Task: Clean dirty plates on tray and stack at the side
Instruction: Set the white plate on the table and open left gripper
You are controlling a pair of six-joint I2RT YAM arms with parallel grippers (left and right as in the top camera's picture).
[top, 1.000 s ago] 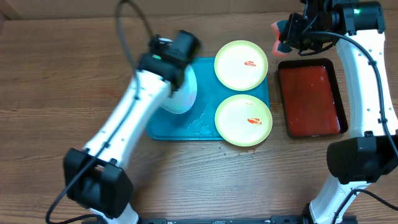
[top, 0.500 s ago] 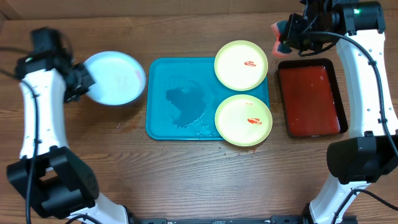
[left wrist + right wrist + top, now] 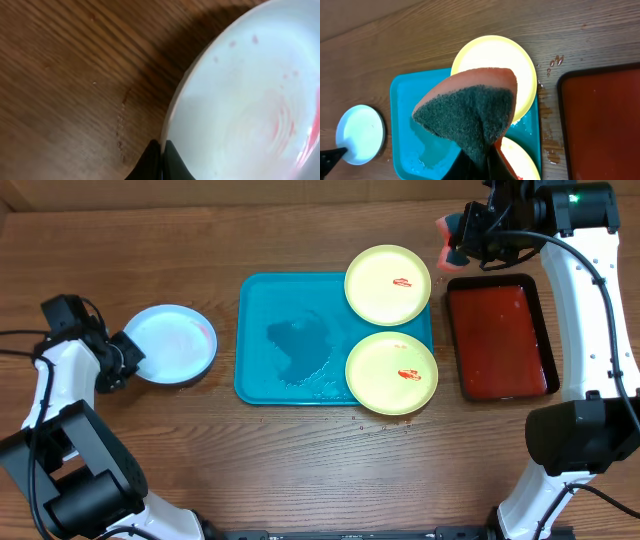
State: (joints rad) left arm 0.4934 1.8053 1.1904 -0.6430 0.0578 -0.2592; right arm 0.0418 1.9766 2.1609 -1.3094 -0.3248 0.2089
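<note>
The pale blue-white plate [image 3: 172,344] lies on the wood left of the teal tray [image 3: 290,340]. My left gripper [image 3: 122,360] is shut on its left rim; the left wrist view shows the plate [image 3: 250,100] with faint red smears and my fingertips [image 3: 161,157] pinching its edge. Two yellow-green plates [image 3: 388,283] [image 3: 391,373], each with a red smear, sit on the tray's right side. My right gripper [image 3: 462,235] hovers high at the back right, shut on an orange sponge with a dark green scouring face [image 3: 475,110].
A dark red black-rimmed tray [image 3: 500,338] lies right of the teal tray. The teal tray's middle holds a wet patch [image 3: 300,350]. Water drops dot the wood in front of the tray [image 3: 385,423].
My left arm carried the blue-white plate off the tray to the left and lowered it onto the wood. The right arm has not moved.
</note>
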